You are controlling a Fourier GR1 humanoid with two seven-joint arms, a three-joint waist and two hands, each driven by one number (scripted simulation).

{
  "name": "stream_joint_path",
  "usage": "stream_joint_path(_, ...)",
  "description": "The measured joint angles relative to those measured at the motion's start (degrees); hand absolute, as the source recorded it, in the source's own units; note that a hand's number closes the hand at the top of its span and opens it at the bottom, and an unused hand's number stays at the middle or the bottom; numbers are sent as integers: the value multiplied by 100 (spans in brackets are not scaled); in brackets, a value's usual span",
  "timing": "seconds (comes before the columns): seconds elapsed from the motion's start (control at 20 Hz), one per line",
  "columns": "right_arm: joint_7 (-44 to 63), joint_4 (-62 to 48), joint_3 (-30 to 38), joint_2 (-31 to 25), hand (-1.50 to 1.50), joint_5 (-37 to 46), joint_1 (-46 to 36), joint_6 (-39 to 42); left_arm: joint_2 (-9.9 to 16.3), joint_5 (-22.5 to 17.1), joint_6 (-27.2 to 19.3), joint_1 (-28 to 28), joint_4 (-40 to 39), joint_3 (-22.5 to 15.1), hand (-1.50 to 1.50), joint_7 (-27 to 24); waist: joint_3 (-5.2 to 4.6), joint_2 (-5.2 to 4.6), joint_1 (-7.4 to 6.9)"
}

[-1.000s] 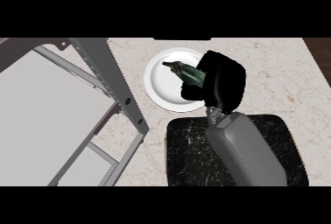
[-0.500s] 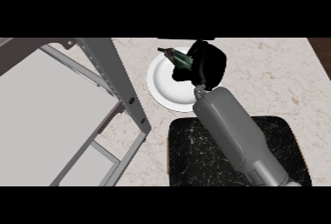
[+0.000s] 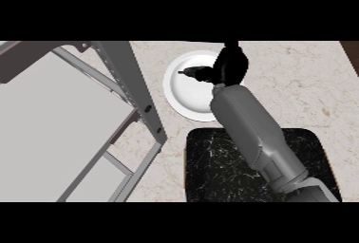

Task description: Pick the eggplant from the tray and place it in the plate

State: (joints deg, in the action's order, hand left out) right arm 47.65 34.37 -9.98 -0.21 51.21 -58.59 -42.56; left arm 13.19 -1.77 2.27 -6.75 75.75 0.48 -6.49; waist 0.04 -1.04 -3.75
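Shelving frame (image 3: 133, 90) at left, grey. White plate (image 3: 184, 92) on marble counter (image 3: 301, 85); eggplant (image 3: 195, 72) on its upper part, let go by right hand (image 3: 229, 66), fingers spread open. Black tray (image 3: 224, 166) below, under forearm.

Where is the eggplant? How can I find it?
Find the white plate on the pale stone counter, past the black tray. Over it, the right hand is open beside the eggplant, the only dark little thing showing against the white.
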Motion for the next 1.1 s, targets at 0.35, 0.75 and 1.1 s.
stream_joint_path(0.35,-797,252,284,-5,-150,-671,263,-1245,-9,-2,-9,26,-2,51,0,-14,4,28,101)
stream_joint_path(0.75,-2204,1988,472,-34,-150,-2068,1568,-1836,87,-83,21,178,18,235,0,-11,8,90,319)
stream_joint_path(1.1,-3658,3782,262,-361,-150,-3210,3579,-1345,80,-59,53,396,173,266,0,-50,4,111,400)
